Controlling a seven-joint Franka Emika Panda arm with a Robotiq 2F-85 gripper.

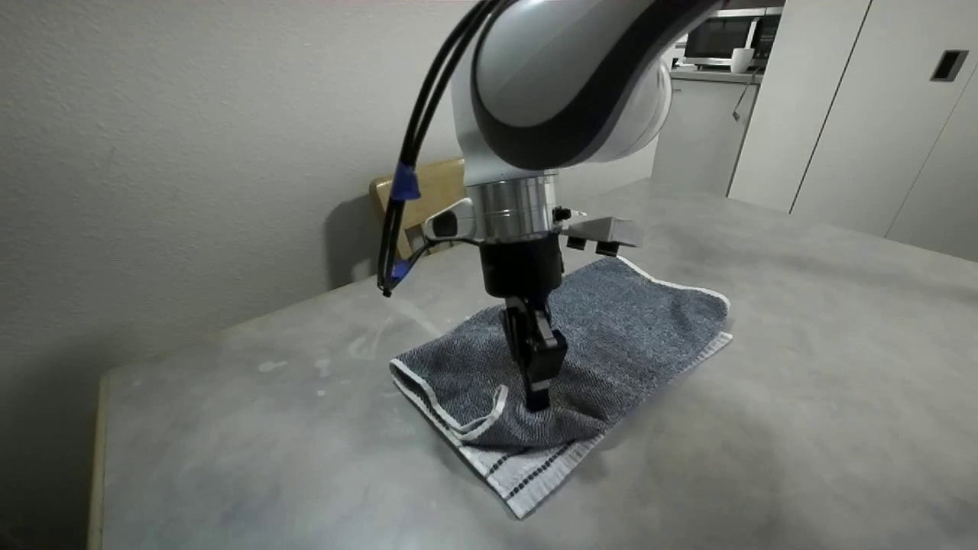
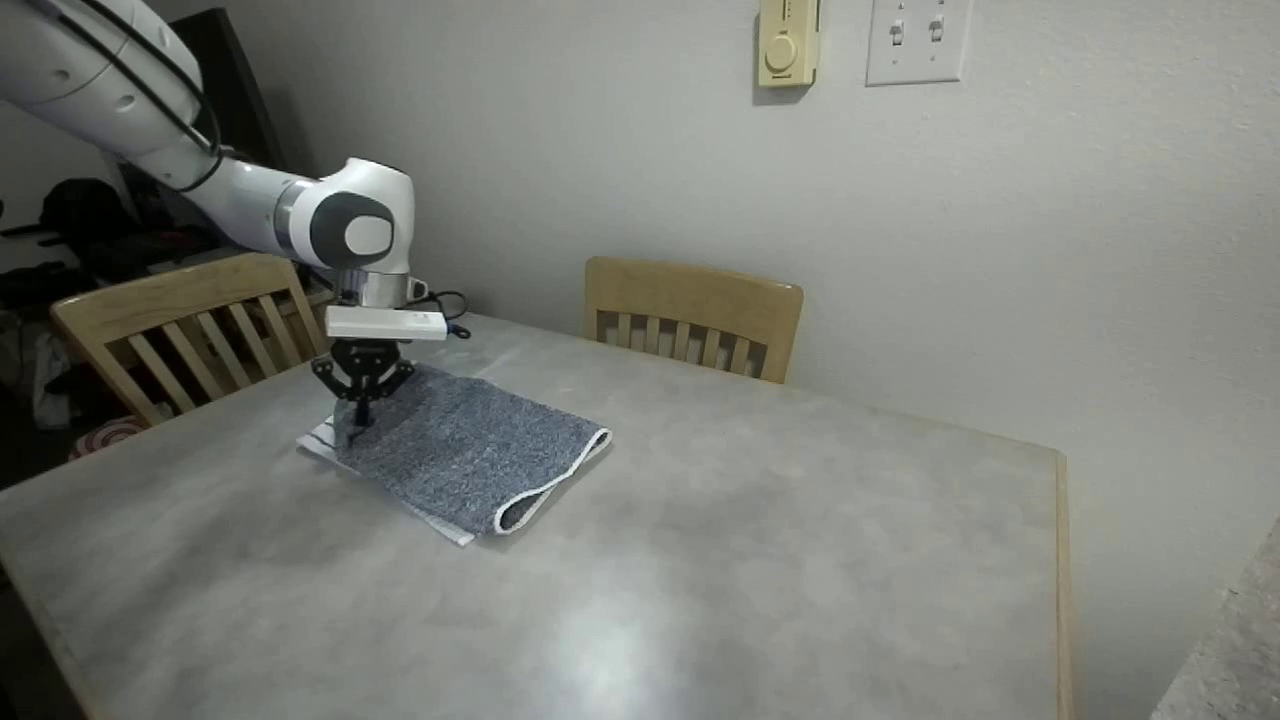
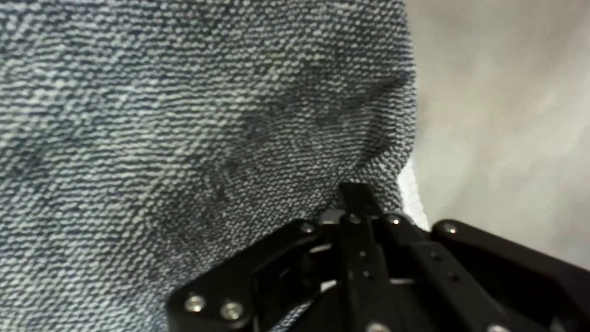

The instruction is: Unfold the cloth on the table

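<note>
Blue-grey and edged in white, the cloth (image 1: 611, 344) is lying folded on the table (image 1: 260, 458), directly beneath the gripper (image 1: 537, 401). The gripper is pointing down with its fingers closed together, and the tips are touching the upper layer; whether they are pinching any of it I cannot tell. In an exterior view, from the left, the hem (image 1: 500, 403) is curling beside the tips, a white striped strip (image 1: 508, 473) is showing from under the near edge, and the rest is spreading rightward. In the wrist view, the cloth is filling the left and middle, creasing toward the gripper, with the table showing on the right.

The table is showing a pale grey, mottled top, with glare (image 2: 605, 640) shining on it in an exterior view. There, on the left, dark clutter (image 2: 85, 220) is sitting behind a chair (image 2: 180, 283), the arm (image 2: 255, 200) is slanting down, and another chair (image 2: 692, 295) is standing at the far side, before the wall (image 2: 950, 250). Farther right, a dial box (image 2: 788, 45) and a switch plate (image 2: 918, 40) are hanging on the wall. In an exterior view, a microwave (image 1: 717, 38) and a cup (image 1: 741, 59) are sitting on a counter (image 1: 707, 75), with pale doors (image 1: 863, 122) standing to their right.
</note>
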